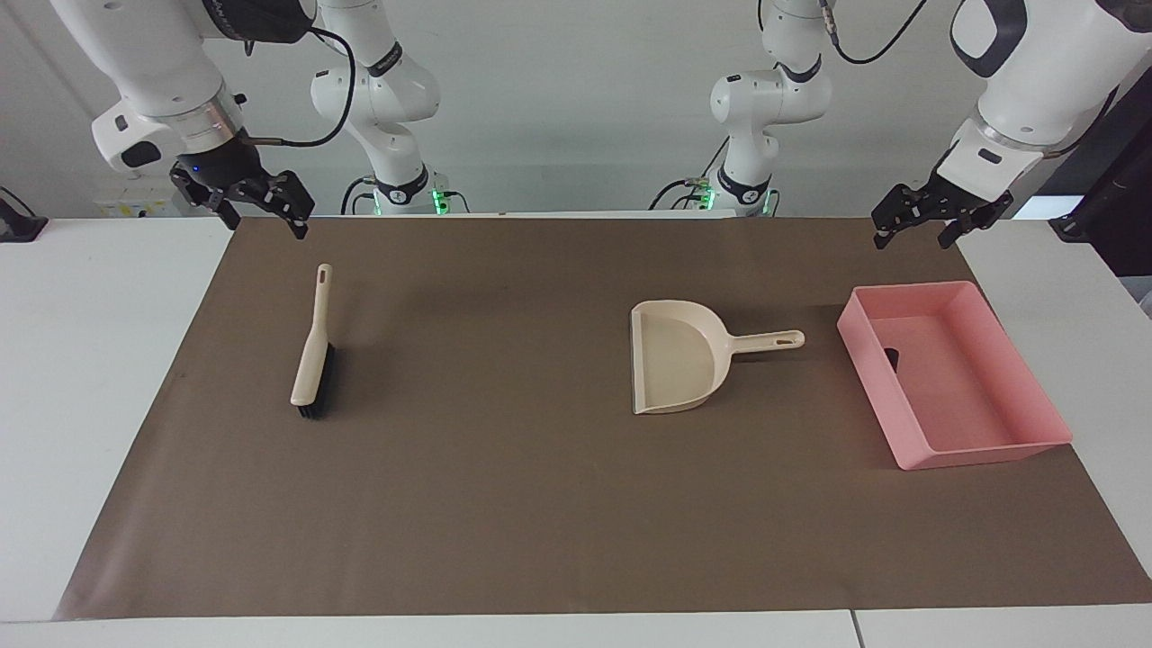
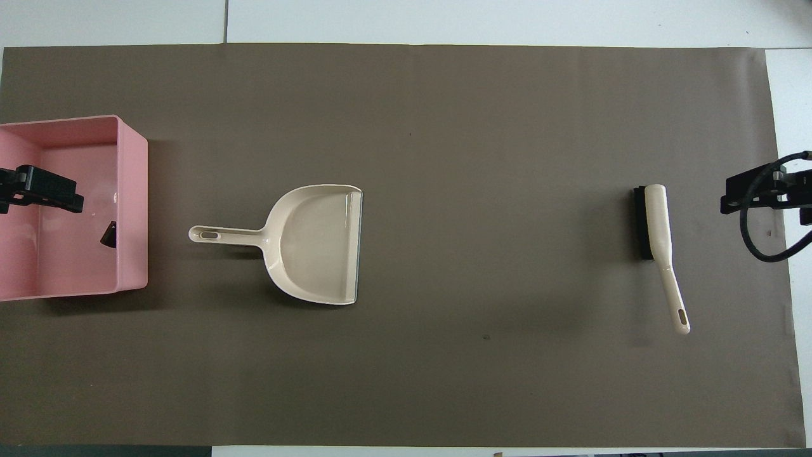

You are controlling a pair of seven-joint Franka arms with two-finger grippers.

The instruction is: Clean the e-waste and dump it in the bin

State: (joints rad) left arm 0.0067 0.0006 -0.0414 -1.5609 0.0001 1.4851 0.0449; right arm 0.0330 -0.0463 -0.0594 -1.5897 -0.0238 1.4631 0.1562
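Observation:
The bin (image 1: 867, 364) is a shallow pink tray at the left arm's end of the mat, also in the overhead view (image 2: 133, 203). A small dark piece of e-waste (image 2: 108, 235) lies inside it against the wall nearest the dustpan (image 1: 891, 358). My left gripper (image 1: 911, 238) hangs open and empty, raised over the mat's edge just robot-side of the bin; from overhead it (image 2: 39, 194) overlaps the bin. My right gripper (image 1: 267, 225) hangs open and empty above the mat's end edge near the brush head, and shows at the overhead view's edge (image 2: 761, 190).
A beige dustpan (image 1: 673, 358) (image 2: 314, 244) lies flat mid-mat, handle pointing at the bin. A beige brush (image 1: 312, 355) (image 2: 656, 222) with black bristles lies toward the right arm's end. A brown mat (image 1: 504, 504) covers the white table.

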